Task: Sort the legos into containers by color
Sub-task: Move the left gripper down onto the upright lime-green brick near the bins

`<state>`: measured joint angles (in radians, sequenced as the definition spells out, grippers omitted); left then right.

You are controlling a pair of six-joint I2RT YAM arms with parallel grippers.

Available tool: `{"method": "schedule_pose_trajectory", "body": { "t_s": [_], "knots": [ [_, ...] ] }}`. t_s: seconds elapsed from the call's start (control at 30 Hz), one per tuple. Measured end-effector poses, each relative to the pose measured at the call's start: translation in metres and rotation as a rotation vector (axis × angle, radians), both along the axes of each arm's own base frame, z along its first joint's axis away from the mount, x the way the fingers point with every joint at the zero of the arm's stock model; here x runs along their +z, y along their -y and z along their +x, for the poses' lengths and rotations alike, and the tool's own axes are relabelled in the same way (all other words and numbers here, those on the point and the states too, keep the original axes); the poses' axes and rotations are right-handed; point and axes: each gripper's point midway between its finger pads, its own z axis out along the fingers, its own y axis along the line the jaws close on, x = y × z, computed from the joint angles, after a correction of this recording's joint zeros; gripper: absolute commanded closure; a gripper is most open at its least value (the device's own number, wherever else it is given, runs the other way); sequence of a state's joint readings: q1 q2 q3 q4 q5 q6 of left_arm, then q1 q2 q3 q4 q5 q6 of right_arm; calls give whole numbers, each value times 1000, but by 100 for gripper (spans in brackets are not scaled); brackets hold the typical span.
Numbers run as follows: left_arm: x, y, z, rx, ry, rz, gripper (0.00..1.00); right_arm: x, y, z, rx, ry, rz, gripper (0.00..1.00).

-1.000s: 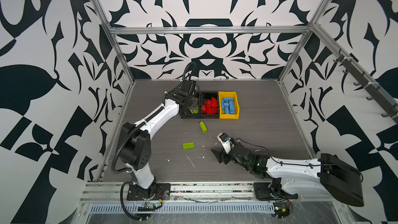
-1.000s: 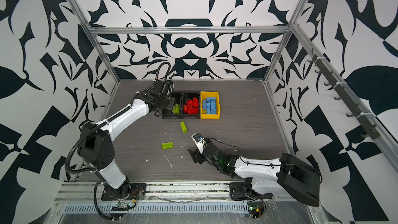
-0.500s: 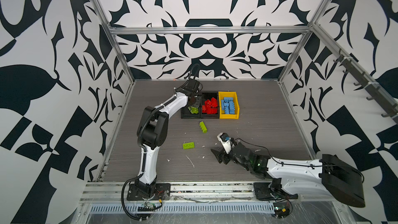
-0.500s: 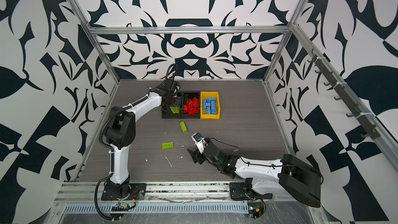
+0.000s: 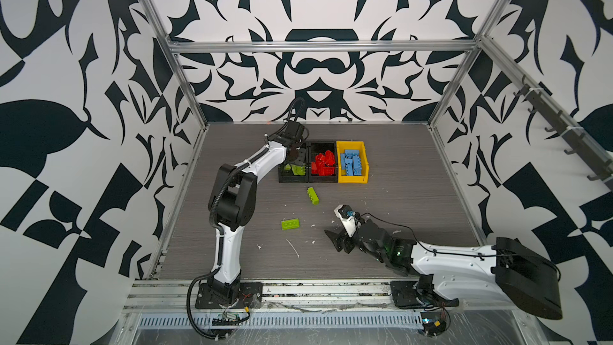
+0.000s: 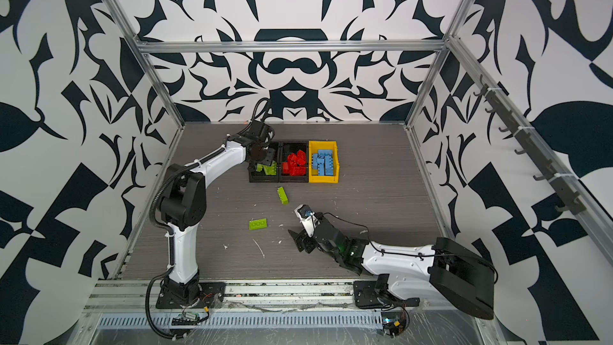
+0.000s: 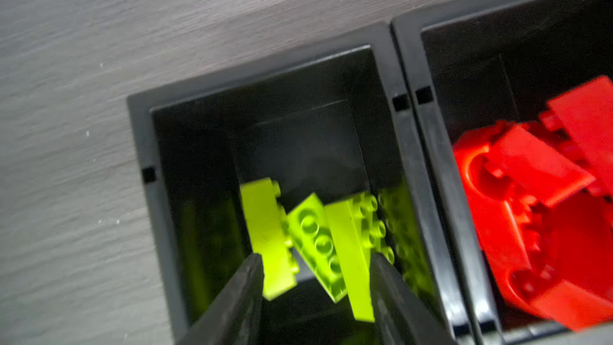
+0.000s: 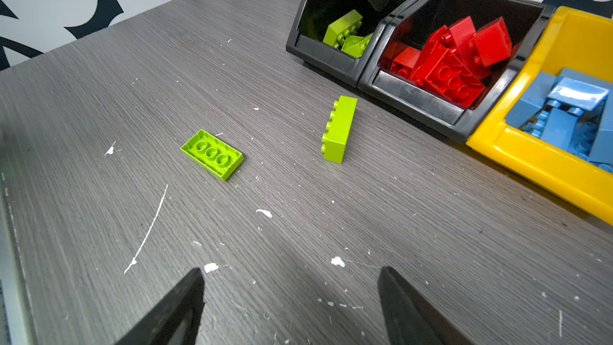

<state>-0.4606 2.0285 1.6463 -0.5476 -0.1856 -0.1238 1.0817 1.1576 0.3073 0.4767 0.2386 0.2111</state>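
Hovering over the black bin (image 7: 142, 134) of green bricks (image 7: 265, 227), the left pincer (image 7: 315, 257) stands parted and empty, while the right pincer (image 8: 292, 272) gapes wide above the desk (image 8: 298, 194).

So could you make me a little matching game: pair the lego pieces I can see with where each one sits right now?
1. red legos
2. blue legos
3. thin green lego
4. thick green lego

A. in the yellow bin
B. on the table, hollow underside up
C. in the black bin next to the yellow one
D. on the table, lying on its side

Pairs: 1-C, 2-A, 3-B, 4-D
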Motion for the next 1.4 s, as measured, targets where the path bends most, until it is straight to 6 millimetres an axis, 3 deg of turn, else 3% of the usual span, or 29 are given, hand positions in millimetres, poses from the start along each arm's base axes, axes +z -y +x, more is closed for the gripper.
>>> {"method": "schedule_pose_trajectory", "body": {
  "t_s": [0.17,0.27,0.4,0.53,1.07,1.4],
  "knots": [
    [33,-2,-42,4,25,-44,37,0,0,0,2,-1,0,16],
    [38,17,-83,-44,19,-78,37,0,0,0,-1,0,0,16],
    [8,45,-132,-128,-69,-89,37,3,2,2,-12,10,4,15],
    [-24,41,-159,-136,-158,-66,36,7,3,3,-20,20,12,16],
    [-47,60,-158,-138,-173,-102,32,11,3,3,-23,28,20,16],
    [-51,76,-138,-142,-163,-104,32,10,4,3,-23,26,16,16]
  ]
}}
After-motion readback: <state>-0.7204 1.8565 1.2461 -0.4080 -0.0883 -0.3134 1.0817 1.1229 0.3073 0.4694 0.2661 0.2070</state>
